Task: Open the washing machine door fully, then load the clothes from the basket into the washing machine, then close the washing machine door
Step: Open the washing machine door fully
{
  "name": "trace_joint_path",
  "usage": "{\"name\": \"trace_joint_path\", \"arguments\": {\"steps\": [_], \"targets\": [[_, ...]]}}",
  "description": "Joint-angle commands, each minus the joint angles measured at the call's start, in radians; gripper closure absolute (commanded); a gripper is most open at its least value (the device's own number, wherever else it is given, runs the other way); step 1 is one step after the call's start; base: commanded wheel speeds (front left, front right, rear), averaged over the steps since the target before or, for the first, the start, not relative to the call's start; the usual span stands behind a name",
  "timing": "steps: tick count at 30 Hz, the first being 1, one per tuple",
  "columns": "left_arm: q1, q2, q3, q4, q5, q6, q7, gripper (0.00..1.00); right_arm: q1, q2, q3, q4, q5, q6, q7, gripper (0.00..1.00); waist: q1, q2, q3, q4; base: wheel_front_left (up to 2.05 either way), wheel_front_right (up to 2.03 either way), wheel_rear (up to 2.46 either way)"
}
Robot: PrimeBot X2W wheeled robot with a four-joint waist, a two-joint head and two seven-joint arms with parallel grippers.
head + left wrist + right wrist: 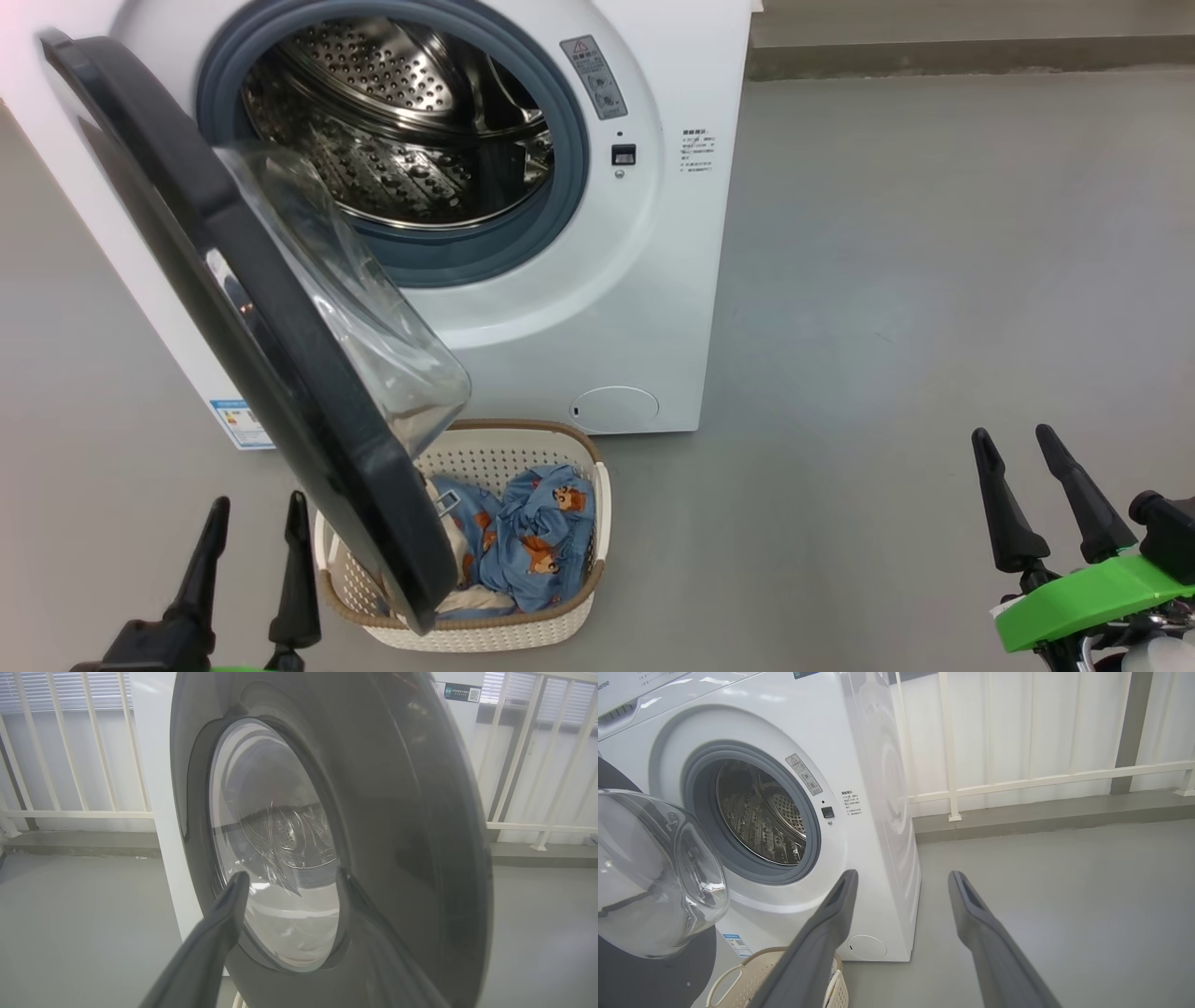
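The washing machine door (289,355) is seen swung well out from the washing machine (644,280), hung at the machine's left edge as it is faced, with the glass bowl turned in towards the opening. The mouth is laid bare and the steel drum (401,140) can be looked straight into. No garment is made out inside. Whether the door has reached the end of its swing cannot be told. It is judged roughly square to the machine's front, so a further push may yet be wanted.

The basket (560,627) is found on the floor (934,233) just in front of the machine, below the opening, its left part hidden behind the door's lower edge. The clothes (532,537) are heaped in it, blue with bears, and none has been lifted out.

The left pincer (260,502) is held wide and empty at the machine's front left, just beside the door's outer face. Contact with the door cannot be confirmed. The right pincer (1011,432) is likewise spread wide with nothing held, well out to the machine's front right.

The opening step is reckoned done or nearly done. Loading is not begun, and closing is left for after it.
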Motion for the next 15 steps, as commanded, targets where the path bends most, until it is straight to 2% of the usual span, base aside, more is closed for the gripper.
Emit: {"name": "trace_joint_path", "arguments": {"steps": [1,2,8,15], "targets": [[-0.042,0.01,0.035,-0.025,-0.004,0.001,-0.006,0.7,-0.037,-0.016,0.019,-0.018,0.006,0.005,-0.009,0.0,0.0,0.0,0.0,0.001,0.0,0.0,0.0],[-0.043,0.01,0.036,-0.032,-0.004,0.001,-0.006,1.0,-0.037,-0.017,0.019,-0.018,0.006,0.005,-0.009,0.0,0.0,0.0,-0.001,0.002,0.0,0.0,0.0],[-0.059,0.007,0.038,-0.107,0.002,0.01,-0.006,1.0,-0.034,-0.016,0.018,-0.017,0.007,0.005,-0.009,0.0,0.0,0.0,-0.003,0.008,0.0,0.0,0.0],[-0.106,0.014,0.004,-0.263,0.047,0.019,-0.006,1.0,-0.032,-0.011,0.026,-0.016,0.009,0.005,-0.009,0.0,0.0,0.0,-0.007,0.015,0.0,0.0,0.0]]}}
